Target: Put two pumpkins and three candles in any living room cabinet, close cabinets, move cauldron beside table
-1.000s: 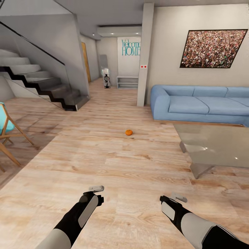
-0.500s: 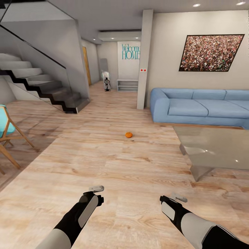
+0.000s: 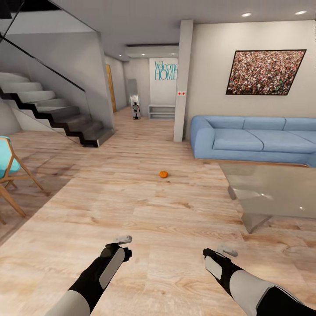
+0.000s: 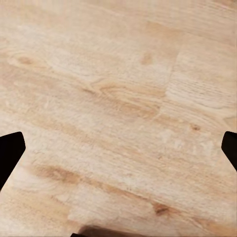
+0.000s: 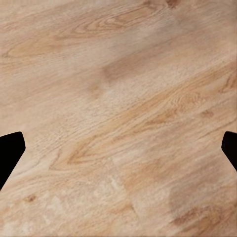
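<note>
The floor [image 3: 145, 210] is pale wood plank with strong knots and grain, running from the foreground back into a hallway; a staircase [image 3: 52, 114] with dark stringers and a glass side climbs at the left, and a wooden chair with a turquoise seat [image 3: 8, 171] stands at the left edge; a white pillar [image 3: 183, 79] divides the hallway from the sitting area, where a long blue sofa [image 3: 254, 138] sits against the wall under a speckled framed picture [image 3: 265, 72]; the low table [image 3: 274, 188], its glossy grey-olive top catching reflections, stands in front of the sofa at the right; one small orange pumpkin [image 3: 163, 174] lies alone on the open floor, well ahead of both arms and apart from the table and the sofa; at the far end of the hall a wall bears the turquoise words "Welcome HOME" above a low white shelf [image 3: 161, 111]; the head view shows both forearms held low over the boards, with the left gripper [image 3: 122, 239] and the right gripper [image 3: 227, 251] each over bare floor, well apart from each other; the left wrist view adds close wood grain with the left gripper's dark fingertips [image 4: 10, 153] at opposite edges of the picture, spread wide and holding nothing; the right wrist view shows the same of the right gripper, its fingertips [image 5: 10, 150] wide apart over empty planks.
</note>
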Robot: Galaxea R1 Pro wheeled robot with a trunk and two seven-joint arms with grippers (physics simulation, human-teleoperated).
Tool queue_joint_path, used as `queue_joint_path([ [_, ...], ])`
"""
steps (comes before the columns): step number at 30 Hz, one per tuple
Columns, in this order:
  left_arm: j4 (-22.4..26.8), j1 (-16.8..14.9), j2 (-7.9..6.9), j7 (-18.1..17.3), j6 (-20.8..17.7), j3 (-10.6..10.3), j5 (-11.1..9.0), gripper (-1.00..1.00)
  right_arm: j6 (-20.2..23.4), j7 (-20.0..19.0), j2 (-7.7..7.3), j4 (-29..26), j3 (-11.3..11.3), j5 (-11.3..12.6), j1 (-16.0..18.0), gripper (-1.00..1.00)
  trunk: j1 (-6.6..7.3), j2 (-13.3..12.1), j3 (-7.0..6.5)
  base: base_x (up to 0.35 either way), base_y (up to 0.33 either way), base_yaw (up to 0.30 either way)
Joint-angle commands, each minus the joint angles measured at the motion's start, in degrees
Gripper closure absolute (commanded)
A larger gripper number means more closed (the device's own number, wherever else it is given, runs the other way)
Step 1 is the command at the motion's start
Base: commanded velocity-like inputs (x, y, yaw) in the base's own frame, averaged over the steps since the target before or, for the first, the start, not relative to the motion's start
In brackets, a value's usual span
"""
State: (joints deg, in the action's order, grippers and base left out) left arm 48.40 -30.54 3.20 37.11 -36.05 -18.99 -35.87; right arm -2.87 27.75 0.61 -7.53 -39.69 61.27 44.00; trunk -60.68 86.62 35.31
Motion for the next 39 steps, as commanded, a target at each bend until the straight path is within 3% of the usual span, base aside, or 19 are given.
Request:
queue_joint_path([
  [1, 0.05, -0.04, -0.03, 0.59, -0.05, -0.17, -0.6, -1.0, -0.3, 0.19, 0.0, -0.03, -0.35, 0.61, 0.03, -1.0, 0.0, 0.03, -0.04, 0.0, 0.0, 0.0],
  [32, -0.02, -0.04, -0.03, 0.5, -0.04, -0.17, -0.61, -1.0, -1.55, -0.06, 0.0, 0.06, -0.3, 0.71, 0.03, -1.0, 0.0, 0.03, -2.81, 0.0, 0.0, 0.036],
  [39, 0.0, -0.04, -0.03, 0.55, -0.03, -0.17, -0.52, -1.0, -1.54, -0.06, 0.0, 0.11, -0.3, 2.32, 0.03, -1.0, 0.0, 0.03, -2.75, 0.0, 0.0, -0.06],
])
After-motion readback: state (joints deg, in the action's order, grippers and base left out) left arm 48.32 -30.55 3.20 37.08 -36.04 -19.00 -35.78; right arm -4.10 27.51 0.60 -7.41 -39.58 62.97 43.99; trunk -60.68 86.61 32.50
